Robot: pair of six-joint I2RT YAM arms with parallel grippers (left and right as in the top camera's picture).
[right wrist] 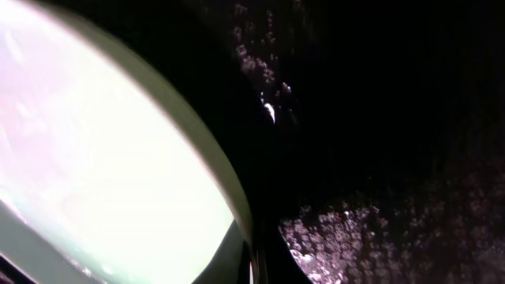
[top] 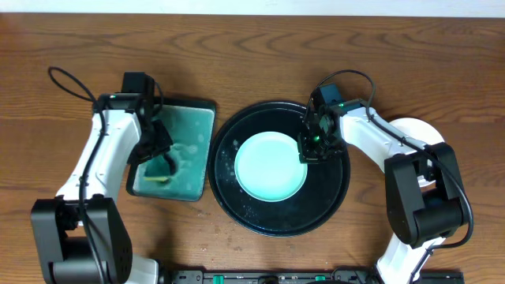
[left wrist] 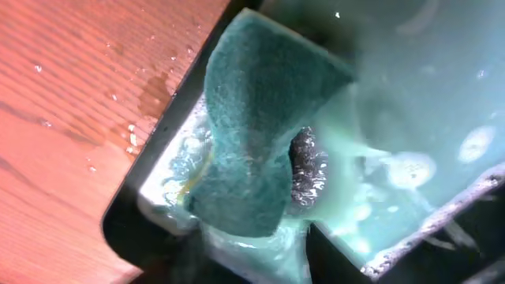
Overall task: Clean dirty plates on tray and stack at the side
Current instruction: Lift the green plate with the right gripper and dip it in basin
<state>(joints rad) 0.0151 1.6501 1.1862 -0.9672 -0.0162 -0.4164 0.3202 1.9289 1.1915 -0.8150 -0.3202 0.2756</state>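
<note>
Wooden bench (top: 252,47): recommend pinning plate (top: 268,167) rim with right gripper (top: 312,148), fully shut; draining sponge (left wrist: 252,118), under open left gripper (top: 162,164), before scrubbing.

A teal-tinted plate (top: 271,167) lay on the tray (top: 331,197), with the right gripper (top: 310,150) at its rim. The left gripper (top: 161,160) was open above a sponge (top: 161,176) in the dish (top: 194,132).

The left arm (top: 99,162) and right arm (top: 379,142) each have smooth white links, bulky black joints, a thin black cable (top: 67,79) looping by the wrist, and a small green light (top: 338,103).
</note>
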